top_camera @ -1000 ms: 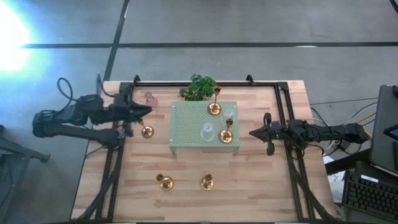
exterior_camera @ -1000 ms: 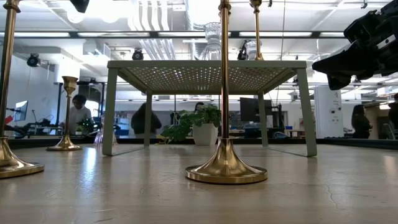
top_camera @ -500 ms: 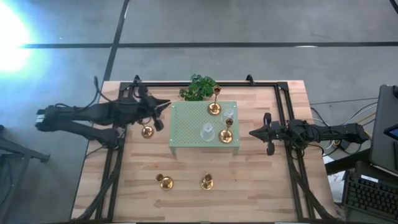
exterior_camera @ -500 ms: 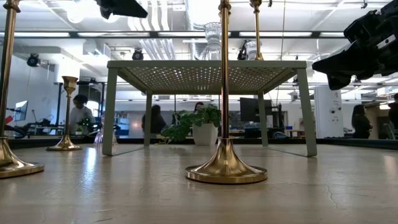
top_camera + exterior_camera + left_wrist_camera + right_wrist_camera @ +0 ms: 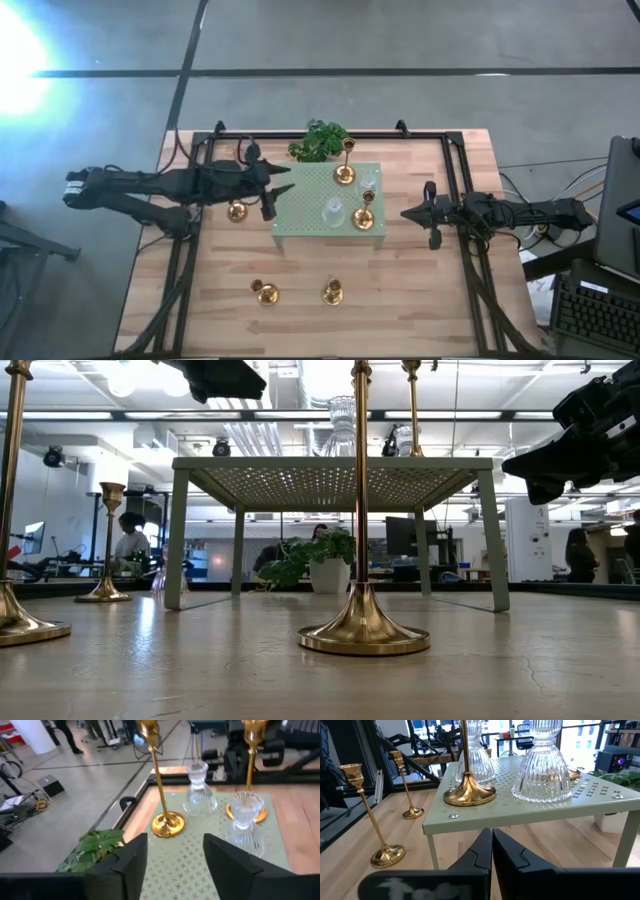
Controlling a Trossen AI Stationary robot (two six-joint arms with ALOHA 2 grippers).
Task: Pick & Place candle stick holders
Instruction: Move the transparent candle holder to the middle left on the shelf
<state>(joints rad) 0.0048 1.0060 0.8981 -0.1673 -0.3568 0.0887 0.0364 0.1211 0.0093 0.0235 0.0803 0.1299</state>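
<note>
Candle holders (image 5: 345,173) stand on the green stand (image 5: 300,215), where the left gripper (image 5: 283,187) hovers with fingers spread and empty, while the right gripper (image 5: 408,212) waits pinched closed beside it.

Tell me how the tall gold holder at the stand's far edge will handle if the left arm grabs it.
The tall gold holder looks top-heavy: a long thin stem over a small round base, so a sideways nudge would likely tip it. Its polished surface may slip between the open left end effector. A clear glass holder stands close by on the green stand, so a fall could strike it.
</note>
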